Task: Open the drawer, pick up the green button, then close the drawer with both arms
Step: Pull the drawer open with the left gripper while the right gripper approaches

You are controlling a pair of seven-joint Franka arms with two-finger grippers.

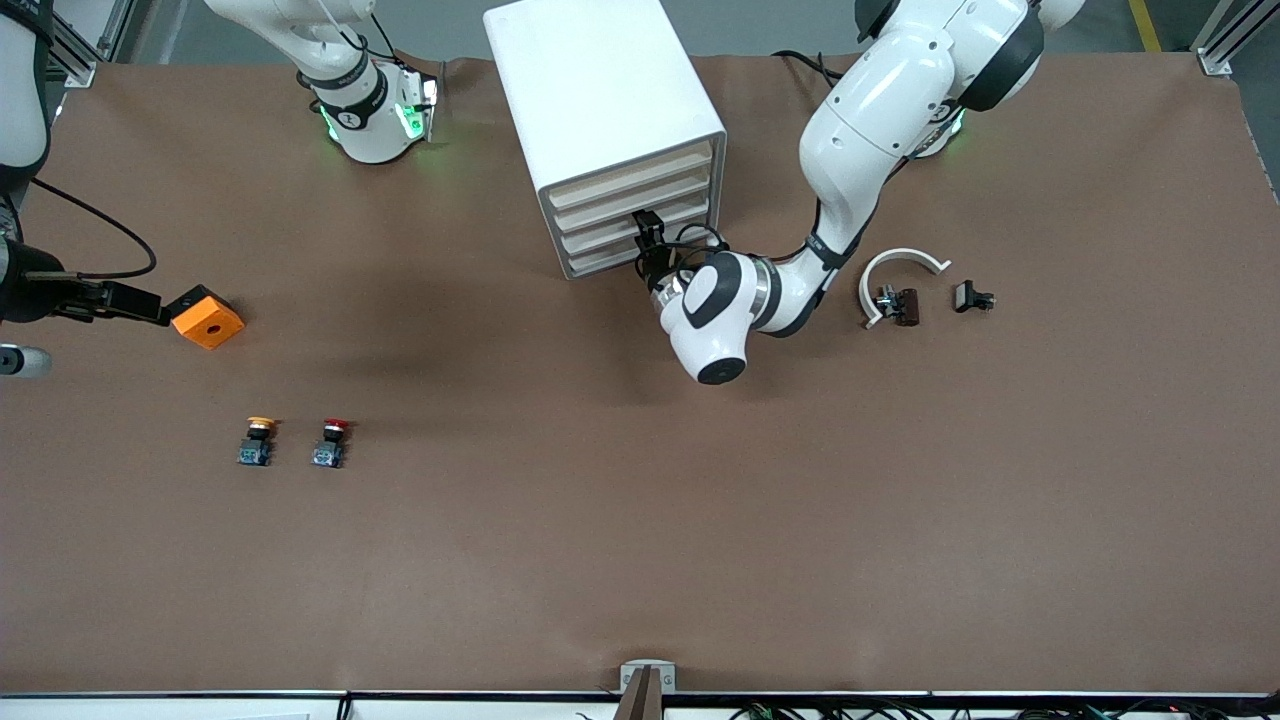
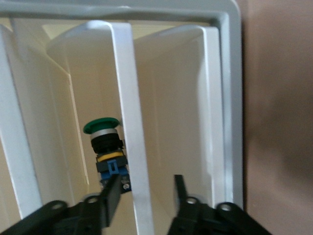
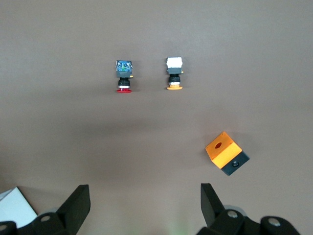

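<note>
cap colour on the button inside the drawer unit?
Green, on the button; clearest in the left wrist view.

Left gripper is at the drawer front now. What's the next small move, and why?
Probably finish closing the left gripper on the white drawer pull, then draw it out. Its fingers straddle the pull with gaps on both sides, and the green button sits inside the white drawer cabinet, out of reach. The right gripper waits open over the table.
</note>
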